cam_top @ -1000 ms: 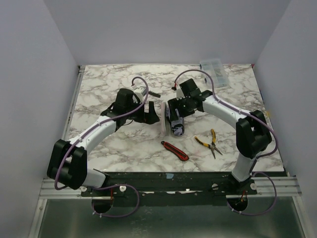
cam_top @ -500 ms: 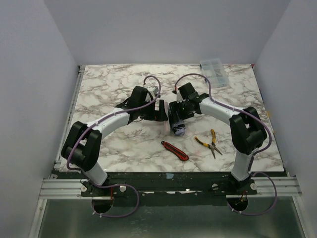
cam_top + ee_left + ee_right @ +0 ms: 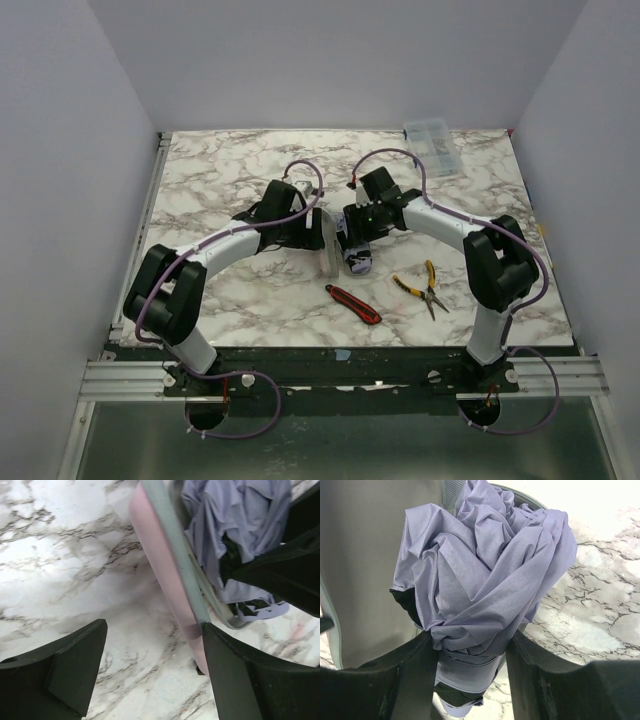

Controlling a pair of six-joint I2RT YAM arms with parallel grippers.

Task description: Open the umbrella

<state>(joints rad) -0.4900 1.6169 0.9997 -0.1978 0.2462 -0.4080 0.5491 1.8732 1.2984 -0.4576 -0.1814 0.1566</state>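
Note:
The umbrella (image 3: 357, 262) is folded, a crumpled lavender bundle with black lining, at the table's middle. My right gripper (image 3: 352, 238) is shut on it: in the right wrist view both fingers (image 3: 415, 680) press the sides of the fabric bundle (image 3: 485, 570). A pale pink flat piece (image 3: 328, 255) with a grey-green edge stands right beside the bundle. My left gripper (image 3: 152, 630) is open over the marble. Its right finger (image 3: 240, 680) touches the pink piece (image 3: 160, 555); the other finger stands apart. The lavender fabric (image 3: 240, 525) lies just behind. Handle and shaft are hidden.
A red utility knife (image 3: 353, 304) and yellow-handled pliers (image 3: 425, 287) lie near the front of the table, right of centre. A clear plastic box (image 3: 432, 145) sits at the back right. Grey walls close in the table on three sides.
My left arm has come down at the pink piece, and its jaws have narrowed a little. The right jaws have closed in on the umbrella's fabric.

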